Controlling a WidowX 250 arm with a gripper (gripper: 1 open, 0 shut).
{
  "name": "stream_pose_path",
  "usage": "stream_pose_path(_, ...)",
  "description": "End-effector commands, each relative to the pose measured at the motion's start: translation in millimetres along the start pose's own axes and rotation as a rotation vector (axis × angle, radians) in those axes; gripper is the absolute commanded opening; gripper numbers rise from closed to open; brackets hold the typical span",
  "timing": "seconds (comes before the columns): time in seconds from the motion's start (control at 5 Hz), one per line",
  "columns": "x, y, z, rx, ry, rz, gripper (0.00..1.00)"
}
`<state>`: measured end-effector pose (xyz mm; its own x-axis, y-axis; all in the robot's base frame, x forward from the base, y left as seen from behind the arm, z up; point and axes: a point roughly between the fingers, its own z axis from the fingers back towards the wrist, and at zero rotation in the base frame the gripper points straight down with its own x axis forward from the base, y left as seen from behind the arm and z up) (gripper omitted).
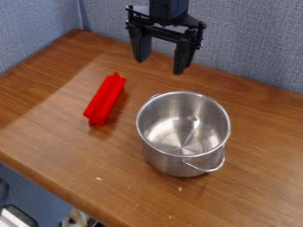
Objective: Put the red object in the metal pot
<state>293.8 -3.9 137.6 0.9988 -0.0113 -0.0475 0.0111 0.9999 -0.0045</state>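
- Gripper (162, 55) hangs at twelve o'clock, its arm cut off by the top edge; fingers spread wide, holding nothing.
- Pot (183, 134) stands right of centre, inside bare and shiny, wire handle toward five o'clock.
- Red block (104, 97) lies flat on the table (48, 142) at nine o'clock from the pot, near but apart.
- Table front edge runs diagonally at seven o'clock; open wood left of the block.

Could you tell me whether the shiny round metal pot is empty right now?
Empty: the shiny round metal pot shows only bare steel inside.
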Motion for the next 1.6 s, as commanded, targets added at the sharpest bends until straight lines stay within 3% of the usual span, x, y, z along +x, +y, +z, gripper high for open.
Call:
stream_pose_path(0.0,-1.0,0.3,-5.6,0.0,0.018,0.002,1.0)
stream_pose_path(0.2,0.1,26.4,-11.8,0.035,0.04,0.065,1.0)
stream_pose_path(0.4,-1.5,54.3,-19.0,0.063,0.043,0.11,1.0)
stream_pose_path(0.8,-6.3,93.2,-38.4,0.132,0.017,0.16,1.0)
stream_pose_path(1.2,-2.2,98.4,-55.1,0.104,-0.031,0.182,1.0)
stream_pose_path(1.4,2.4,98.7,-61.4,0.105,-0.054,0.184,1.0)
